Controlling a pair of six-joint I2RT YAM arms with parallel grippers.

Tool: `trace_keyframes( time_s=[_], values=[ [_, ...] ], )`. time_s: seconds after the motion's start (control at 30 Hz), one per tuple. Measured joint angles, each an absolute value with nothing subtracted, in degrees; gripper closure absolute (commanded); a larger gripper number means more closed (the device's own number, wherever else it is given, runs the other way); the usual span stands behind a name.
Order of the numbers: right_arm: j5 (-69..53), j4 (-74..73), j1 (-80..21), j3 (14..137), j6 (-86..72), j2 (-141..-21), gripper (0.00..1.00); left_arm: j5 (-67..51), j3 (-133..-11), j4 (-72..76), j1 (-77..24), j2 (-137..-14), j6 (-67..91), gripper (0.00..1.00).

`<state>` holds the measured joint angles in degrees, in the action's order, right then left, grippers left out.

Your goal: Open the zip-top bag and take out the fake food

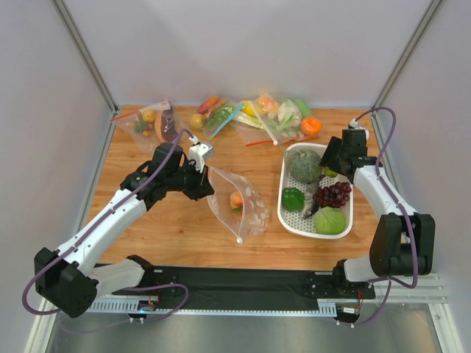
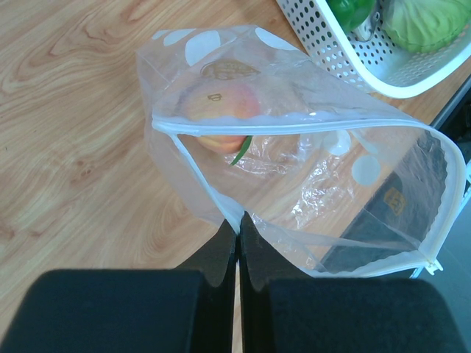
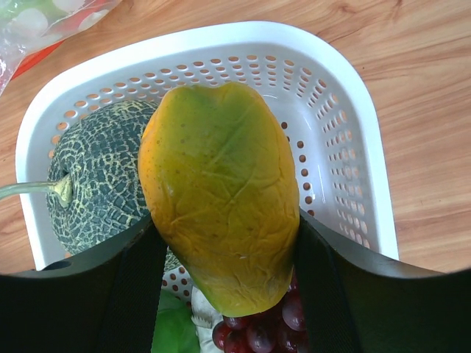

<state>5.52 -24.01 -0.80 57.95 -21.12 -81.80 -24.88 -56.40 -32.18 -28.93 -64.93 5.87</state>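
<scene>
**A:** What could fail on the left?

**B:** The left claw (image 2: 237, 220) is pinched tight on the rim of the dotted bag (image 1: 246, 206), which lies mid-surface with its mouth open and the peach (image 2: 221, 110) inside. That thin plastic could slip free, and the bag would sag over the peach.

**A:** And further right?

**B:** Over the basket (image 1: 283, 213), beside the melon (image 3: 96, 184), the yellow fruit (image 3: 221, 184) sits gripped in the right claw (image 3: 224, 243). Dropped from there, it may bounce off the grapes (image 1: 335, 194) and over the rim.

**A:** Room to move?

**B:** Bare surface (image 1: 162, 228) lies left of the bag and between bag and basket. The back edge is crowded with other bags (image 1: 265, 114).
</scene>
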Motion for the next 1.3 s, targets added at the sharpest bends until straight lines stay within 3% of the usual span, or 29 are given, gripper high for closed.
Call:
trace_keyframes(
  time_s=[0.13,0.23,0.67,0.93,1.3],
  values=[
    [5.5,-23.7,-0.1,57.7,-20.9,-81.8,0.18,-24.9,-56.4,-32.2,-28.9,-64.9,5.9,1.00],
    [5.8,-23.7,1.0,57.3,-20.6,-81.7,0.15,-24.9,-56.4,-32.2,-28.9,-64.9,5.9,1.00],
    [5.6,-25.3,1.2,57.0,-19.6,-73.4,0.16,-24.9,-56.4,-32.2,-28.9,-64.9,5.9,1.00],
    [-1.4,-27.7,0.6,58.6,-20.4,-64.8,0.18,-24.9,-56.4,-32.2,-28.9,-64.9,5.9,1.00],
    [-2.8,-30.8,-21.1,67.9,-23.2,-61.9,0.19,-24.9,-56.4,-32.2,-29.0,-64.9,5.9,1.00]
  ],
)
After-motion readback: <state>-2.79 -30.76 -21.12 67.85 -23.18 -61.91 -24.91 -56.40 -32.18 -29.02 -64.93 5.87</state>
